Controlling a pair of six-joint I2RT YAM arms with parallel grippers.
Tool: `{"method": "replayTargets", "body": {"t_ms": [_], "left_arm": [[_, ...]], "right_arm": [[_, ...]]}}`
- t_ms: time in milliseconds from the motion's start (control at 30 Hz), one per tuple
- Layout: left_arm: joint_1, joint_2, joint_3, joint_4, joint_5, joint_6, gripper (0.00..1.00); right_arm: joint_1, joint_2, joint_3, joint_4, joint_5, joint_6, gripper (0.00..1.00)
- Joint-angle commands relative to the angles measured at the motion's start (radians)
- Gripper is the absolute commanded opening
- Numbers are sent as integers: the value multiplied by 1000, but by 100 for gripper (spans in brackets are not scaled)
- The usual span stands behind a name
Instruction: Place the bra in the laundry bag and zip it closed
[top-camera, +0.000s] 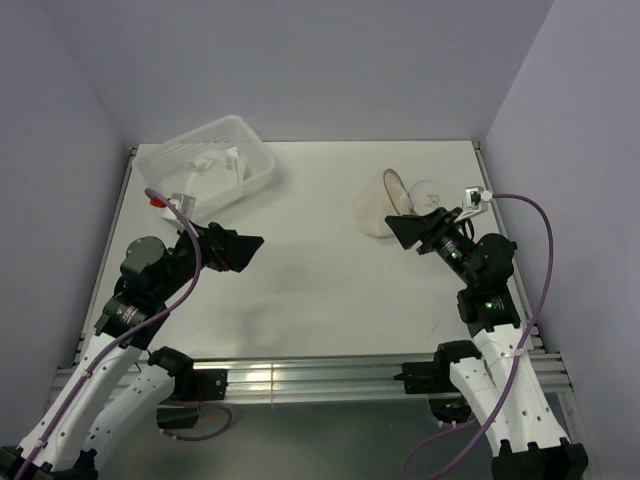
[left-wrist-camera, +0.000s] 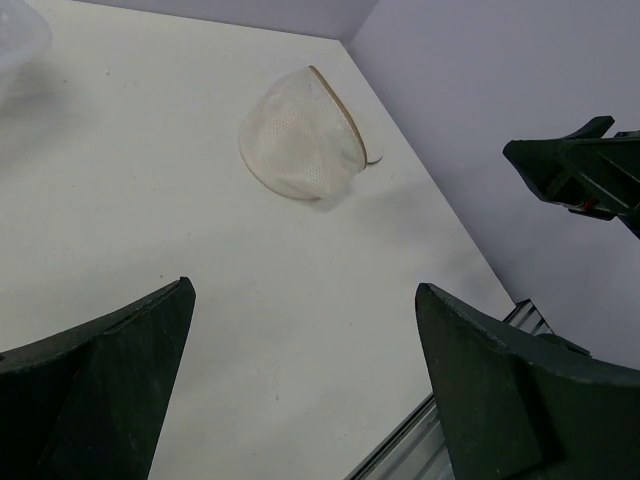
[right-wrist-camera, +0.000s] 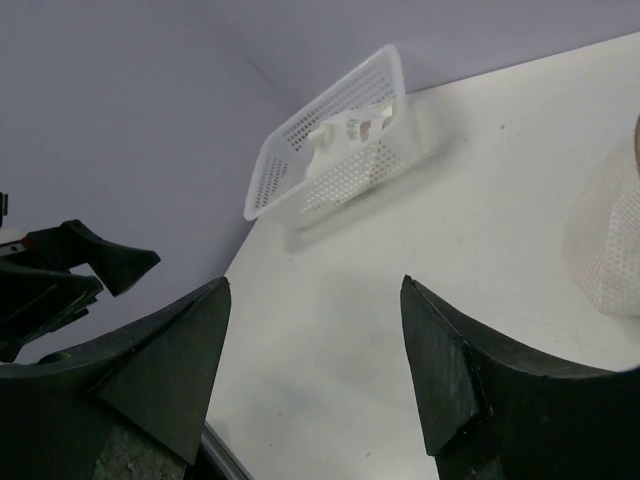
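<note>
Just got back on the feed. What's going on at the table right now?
Neither arm is holding anything. The left gripper is open and hangs over bare table near the white plastic basket, which holds what looks like the bra. The right gripper is also open, close beside the laundry bag lying on the table's right side. The bag looks empty, so the bra has not been picked up or packed yet.

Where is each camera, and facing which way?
Top external: above, behind the robot, looking down on table, left arm, right arm, basket, laundry bag.
Left wrist: on the left gripper, facing the laundry bag; own fingers show.
Right wrist: on the right gripper, facing the basket; own fingers show.
Shared: each wrist view catches the other gripper.
</note>
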Motion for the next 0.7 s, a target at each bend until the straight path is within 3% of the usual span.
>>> {"method": "replayTargets", "body": {"t_ms": [0, 67, 200, 233, 333, 367, 433, 500, 533, 600, 667], "left_arm": [[6, -10, 59, 17, 12, 11, 99], [4, -18, 70, -5, 0, 22, 99], [6, -57, 84, -46, -25, 87, 99], [4, -62, 86, -55, -31, 95, 99], [6, -85, 87, -83, -31, 124, 99], [4, -91, 83, -81, -31, 128, 99], [6, -111, 54, -66, -36, 129, 99], [6, -120, 26, -54, -37, 121, 99], [4, -120, 20, -48, -34, 121, 99], [4, -114, 11, -46, -30, 127, 99], [4, -108, 10, -58, -27, 134, 99]], "right_arm": [[-1, -16, 51, -38, 36, -45, 75], [-1, -20, 58, -61, 53, -58, 72], [-1, -28, 65, -75, 74, -73, 55], [-1, -24, 66, -75, 74, -75, 37], [-1, 10, 72, -78, 97, -85, 5], [1, 25, 72, -71, 132, -88, 3], [1, 103, 95, -75, 169, -105, 5], [4, 177, 126, -80, 243, -150, 16], [4, 258, 179, -118, 268, -168, 33], [10, 373, 247, -115, 326, -217, 52], [16, 456, 308, -148, 375, -246, 60]]}}
